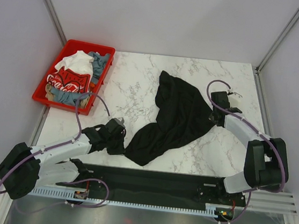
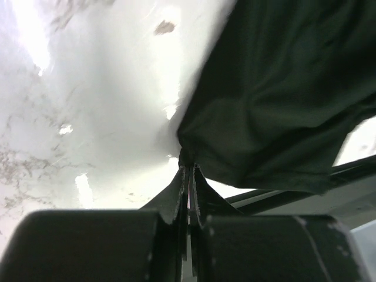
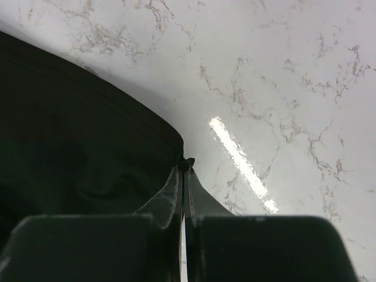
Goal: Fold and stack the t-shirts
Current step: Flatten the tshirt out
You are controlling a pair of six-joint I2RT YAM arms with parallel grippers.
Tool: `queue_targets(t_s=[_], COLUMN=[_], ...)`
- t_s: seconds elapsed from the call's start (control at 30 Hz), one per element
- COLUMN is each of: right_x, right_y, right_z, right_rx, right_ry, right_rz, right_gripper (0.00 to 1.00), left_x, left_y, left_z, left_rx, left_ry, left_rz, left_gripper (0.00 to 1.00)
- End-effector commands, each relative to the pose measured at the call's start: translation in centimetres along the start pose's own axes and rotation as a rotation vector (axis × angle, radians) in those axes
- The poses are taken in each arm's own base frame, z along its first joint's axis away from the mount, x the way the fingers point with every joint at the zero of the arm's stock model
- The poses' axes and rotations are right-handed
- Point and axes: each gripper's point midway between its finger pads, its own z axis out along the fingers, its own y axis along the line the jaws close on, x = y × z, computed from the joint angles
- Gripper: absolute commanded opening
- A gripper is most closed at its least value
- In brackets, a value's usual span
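A plain black t-shirt (image 1: 178,118) lies crumpled across the middle of the marble table. My left gripper (image 1: 120,140) is shut on its near-left edge; the left wrist view has the black t-shirt (image 2: 282,88) bunching from my left gripper (image 2: 188,166). At the right, my right gripper (image 1: 213,118) is shut on the shirt's right edge. In the right wrist view the black t-shirt (image 3: 76,158) spreads left of my right gripper (image 3: 185,167). Other t-shirts sit in a bin: a white one (image 1: 78,62), a red one (image 1: 69,81) with Coca-Cola lettering, and a grey-blue one (image 1: 99,61).
The red plastic bin (image 1: 104,73) stands at the back left corner of the table. White walls with metal posts close in the left, back and right sides. A black rail (image 1: 152,185) with both arm bases runs along the near edge.
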Motion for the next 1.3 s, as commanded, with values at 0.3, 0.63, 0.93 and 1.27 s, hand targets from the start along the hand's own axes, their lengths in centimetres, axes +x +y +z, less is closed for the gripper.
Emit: queue_targets(t_s=[0.3, 0.63, 0.93, 1.27], right_x=[-18.0, -30.8, -25.0, -25.0], right_y=[5.4, 1.6, -7.5, -6.6], right_z=[-12.4, -30.6, -39.3, -37.9], right_rx=[-0.272, -0.552, -0.655, -0.622], right_ry=[-0.298, -0.624, -0.69, -0.659], right_rz=[0.262, 0.507, 0.678, 0.626], right_gripper=[0.0, 0.0, 0.0, 0.0], left_x=[-24.2, -31.3, -24.1, -23.3], left_y=[-12.5, -18.4, -17.6, -18.3], left_z=[-13.8, -34.3, -40.8, -38.8], left_rx=[0.305, 0.55, 0.702, 0.705], left_ry=[-0.51, -0.904, -0.951, -0.861], left_rz=[-0.036, -0.047, -0.032, 0.017], left_gripper=[0.02, 0.02, 0.02, 0.02])
